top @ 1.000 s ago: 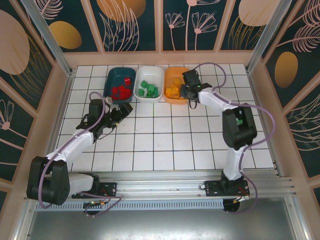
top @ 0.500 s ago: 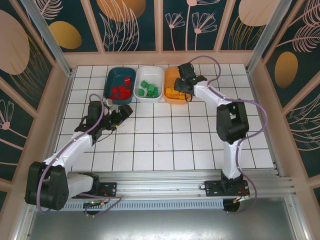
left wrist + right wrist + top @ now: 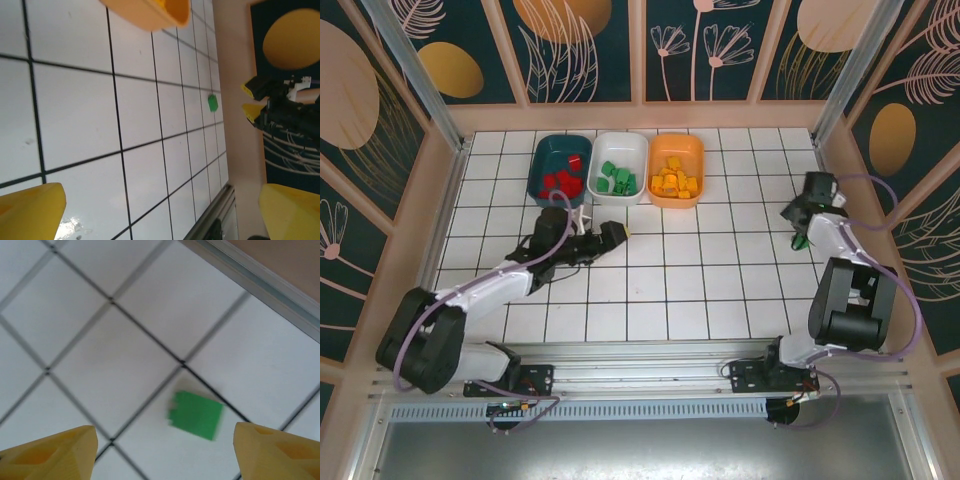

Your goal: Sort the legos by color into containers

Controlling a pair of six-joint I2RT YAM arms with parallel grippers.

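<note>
Three containers stand in a row near the left gripper (image 3: 612,233), on its far side. They are a dark teal tub (image 3: 548,150) holding red legos (image 3: 560,182), a white tub (image 3: 620,142) holding green legos (image 3: 617,179), and an orange tub (image 3: 678,144) holding yellow-orange legos (image 3: 675,184).

The left gripper hangs low over the white tiled tabletop (image 3: 720,290). Its jaws are spread wide with nothing between them, and the yellow fingertips (image 3: 30,210) sit at the two lower corners of the left wrist view. It points across the tabletop toward the right gripper (image 3: 251,100), which is well apart from it.

One loose green lego (image 3: 800,241) lies flat on the tabletop just beside the right gripper (image 3: 796,214), far from the tubs. In the right wrist view this lego (image 3: 196,415) sits just ahead of the gripper (image 3: 165,440) and a little toward its right-hand finger (image 3: 280,450). It touches neither finger. The right jaws stand wide apart and hold nothing. A metal rail (image 3: 260,285) at the tabletop's edge runs beyond the lego.
</note>
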